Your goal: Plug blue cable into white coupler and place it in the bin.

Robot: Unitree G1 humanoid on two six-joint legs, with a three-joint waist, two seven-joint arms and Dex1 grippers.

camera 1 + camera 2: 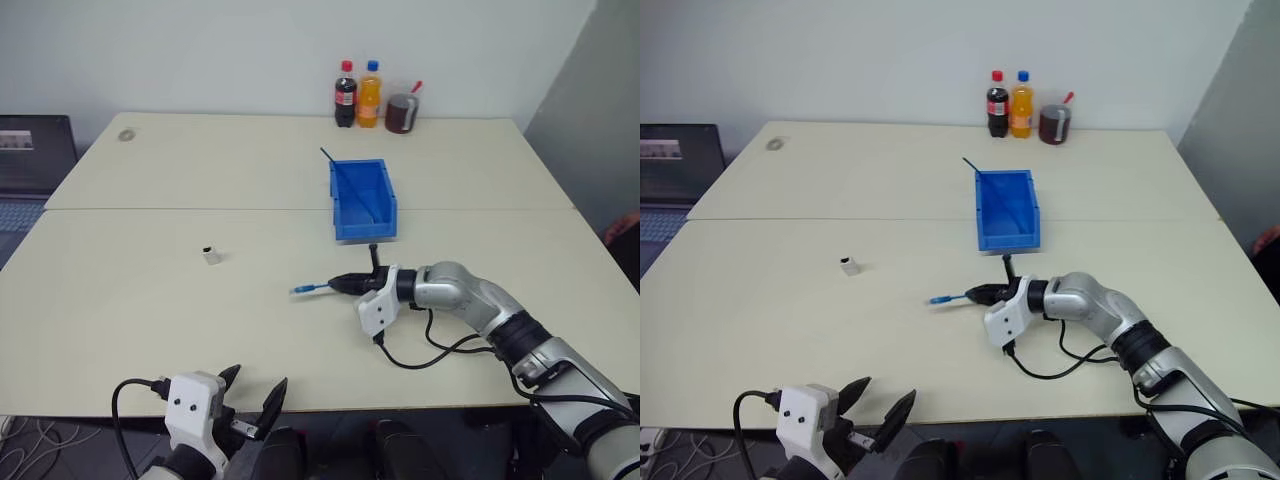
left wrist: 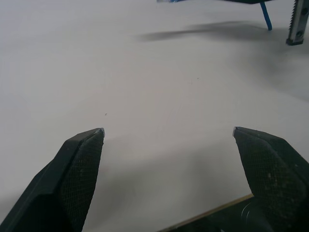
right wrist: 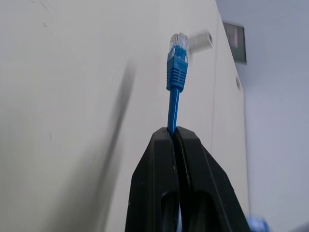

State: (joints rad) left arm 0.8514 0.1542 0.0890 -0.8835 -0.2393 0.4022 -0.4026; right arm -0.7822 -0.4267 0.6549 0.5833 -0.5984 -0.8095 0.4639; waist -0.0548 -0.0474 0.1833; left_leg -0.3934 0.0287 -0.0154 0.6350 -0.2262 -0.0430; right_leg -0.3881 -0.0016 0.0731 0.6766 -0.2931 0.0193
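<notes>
My right gripper (image 1: 345, 284) lies low over the table in front of the bin (image 1: 365, 228), shut on the blue cable (image 1: 312, 288). The cable's clear plug (image 3: 176, 63) sticks out past the closed fingertips, pointing left toward the white coupler (image 1: 211, 254). The coupler sits alone on the table, well apart from the plug, and shows beyond the plug in the right wrist view (image 3: 200, 41). The bin is blue. My left gripper (image 1: 255, 392) hangs at the table's near edge, open and holding nothing, with its fingertips (image 2: 91, 140) spread wide over bare tabletop.
A thin dark stick (image 1: 330, 158) pokes out of the bin's far left corner. Two bottles (image 1: 345, 95) and a dark jar (image 1: 402, 112) stand at the table's back edge. A laptop (image 1: 35, 150) sits at the far left. A black arm cable (image 1: 420, 355) loops beside my right wrist.
</notes>
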